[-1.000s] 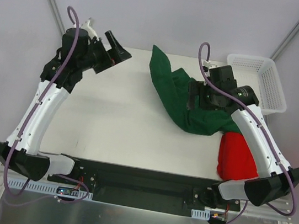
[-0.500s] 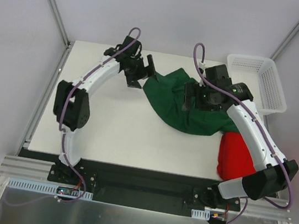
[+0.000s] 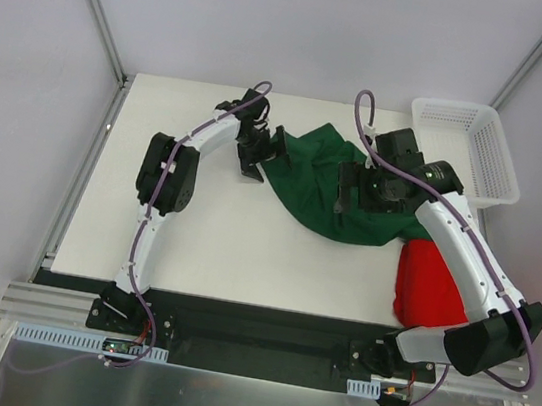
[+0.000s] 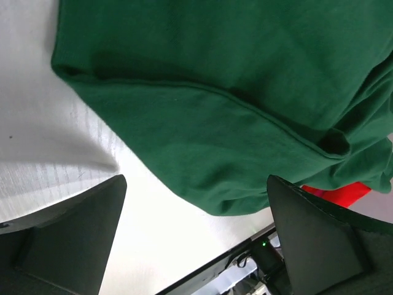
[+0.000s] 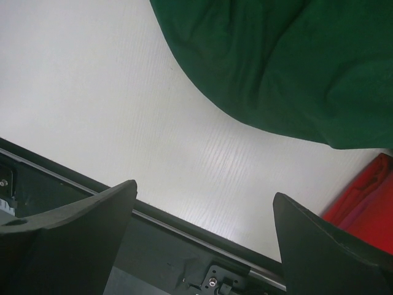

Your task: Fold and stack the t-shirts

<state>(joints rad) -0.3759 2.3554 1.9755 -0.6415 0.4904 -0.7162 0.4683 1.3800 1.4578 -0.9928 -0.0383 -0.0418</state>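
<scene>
Both left fingers (image 4: 73, 239) and right fingers (image 5: 67, 239) gape above green t-shirt (image 3: 309, 183).

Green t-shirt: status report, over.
Left gripper open, at the left edge of the green t-shirt. Right gripper open above its near edge. Shirt bunched, not folded; red t-shirt near right. Nothing blocking.

Looking like a robot lab cell. Grey panel walls (image 3: 26, 78) and aluminium struts (image 3: 93, 1) are enclosing a white table (image 3: 197, 223), black mounting rail (image 3: 254, 322) sitting at 6 o'clock.
</scene>
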